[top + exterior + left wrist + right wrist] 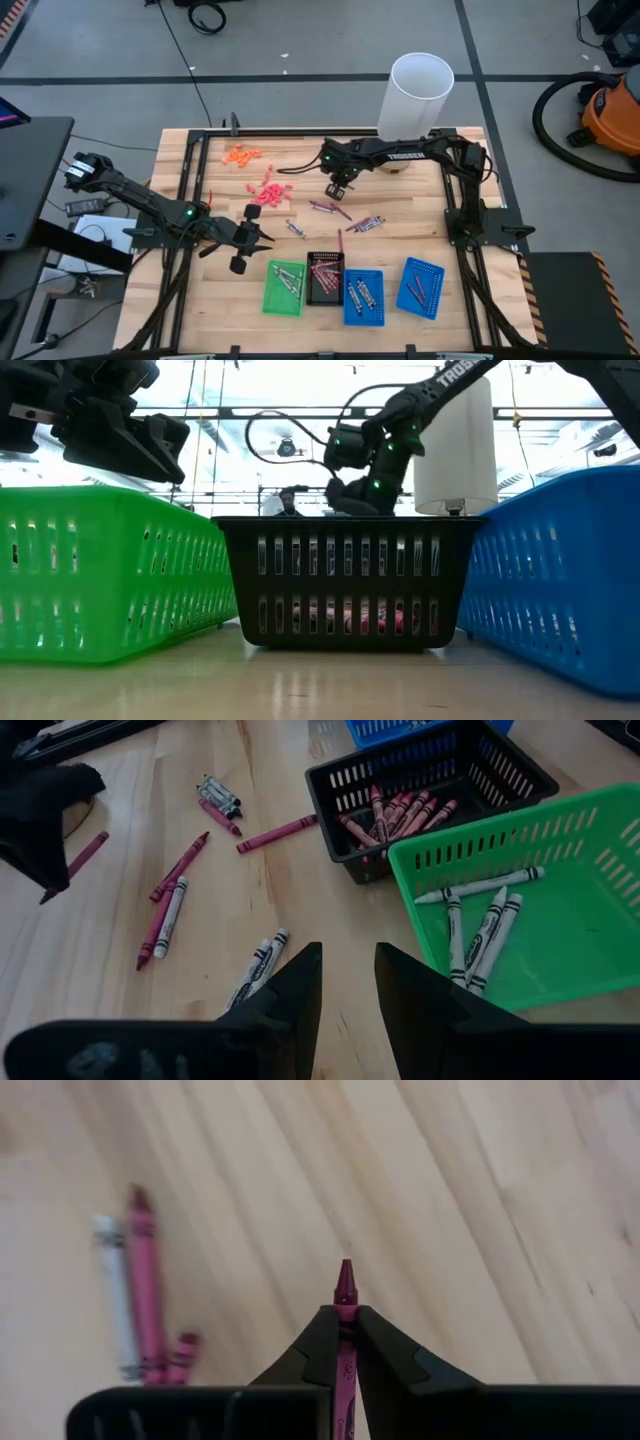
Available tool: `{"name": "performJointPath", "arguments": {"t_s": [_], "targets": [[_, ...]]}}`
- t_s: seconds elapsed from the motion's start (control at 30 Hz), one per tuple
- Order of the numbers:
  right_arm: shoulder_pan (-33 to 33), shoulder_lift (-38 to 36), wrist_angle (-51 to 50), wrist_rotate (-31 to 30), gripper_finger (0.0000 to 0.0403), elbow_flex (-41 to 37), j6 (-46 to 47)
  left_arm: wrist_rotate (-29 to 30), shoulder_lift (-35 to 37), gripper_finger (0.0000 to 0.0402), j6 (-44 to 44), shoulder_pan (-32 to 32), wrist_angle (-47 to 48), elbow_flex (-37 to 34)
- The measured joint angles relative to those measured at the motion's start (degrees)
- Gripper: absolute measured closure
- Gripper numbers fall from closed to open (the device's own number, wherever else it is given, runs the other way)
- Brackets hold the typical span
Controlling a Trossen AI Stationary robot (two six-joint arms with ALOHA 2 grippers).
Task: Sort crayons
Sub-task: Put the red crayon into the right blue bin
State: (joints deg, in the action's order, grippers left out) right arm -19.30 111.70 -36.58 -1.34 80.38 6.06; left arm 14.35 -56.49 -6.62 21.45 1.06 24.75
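Observation:
My right gripper (338,190) hangs over the far middle of the table, shut on a dark maroon crayon (345,1295). My left gripper (347,968) stands open with nothing between its fingers, over the left of the table beside the green tray (285,290). The green tray holds grey-silver crayons (485,915). The black tray (324,280) holds pinkish-red crayons (400,815). Loose crayons (323,208) (365,223) (296,229) lie flat on the wood between the two grippers. My right gripper pinches the maroon crayon between its two fingers, near its pointed end (345,1312). The crayon lies along the fingers, and its tip (345,1275) sticks out past them. The fingers slant steeply down from above. The crayon is lifted clear of the table.
Two blue trays (363,298) (421,288) stand right of the black one along the near edge. Orange bits (240,155) and coral-pink bits (268,192) lie at the far left. A white cylinder (418,95) stands at the far right.

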Motion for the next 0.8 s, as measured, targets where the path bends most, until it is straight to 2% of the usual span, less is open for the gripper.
{"name": "performJointPath", "arguments": {"t_s": [0.8], "targets": [[15.1, -0.1, -0.8, 1.3, 0.037, 8.7, 5.8, 0.0, 0.0, 0.0297, 0.6, 0.0, 0.0, 0.0]]}}
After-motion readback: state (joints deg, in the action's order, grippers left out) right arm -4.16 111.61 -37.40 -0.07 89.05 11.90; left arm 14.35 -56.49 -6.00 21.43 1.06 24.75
